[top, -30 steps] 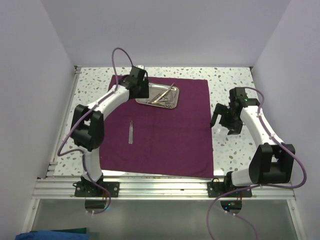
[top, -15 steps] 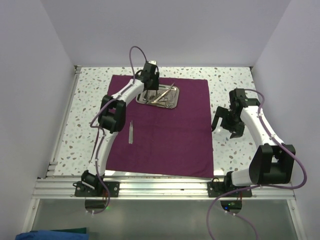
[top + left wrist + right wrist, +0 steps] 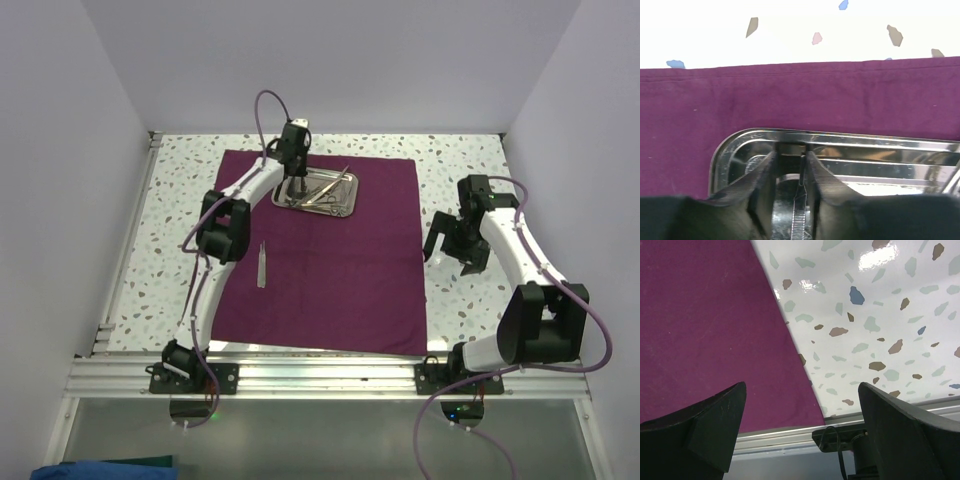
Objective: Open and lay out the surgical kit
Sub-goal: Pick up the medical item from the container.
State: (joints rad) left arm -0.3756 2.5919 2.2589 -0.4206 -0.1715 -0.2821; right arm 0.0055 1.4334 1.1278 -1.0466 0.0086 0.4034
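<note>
Steel tray (image 3: 345, 207) at twelve o'clock; left gripper (image 3: 791, 154) inside, nearly closed around instrument (image 3: 800, 220), hold impossible to tell. Right gripper (image 3: 801, 386), three o'clock, wide apart, empty.

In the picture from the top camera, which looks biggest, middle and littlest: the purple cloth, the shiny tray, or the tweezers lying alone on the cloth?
1. purple cloth, by far the biggest
2. steel tray, much smaller
3. tweezers, thinnest and littlest

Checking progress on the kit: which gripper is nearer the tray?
Left. The left gripper is in the tray's left end; the right gripper hangs over the cloth's right edge, far from the tray.
</note>
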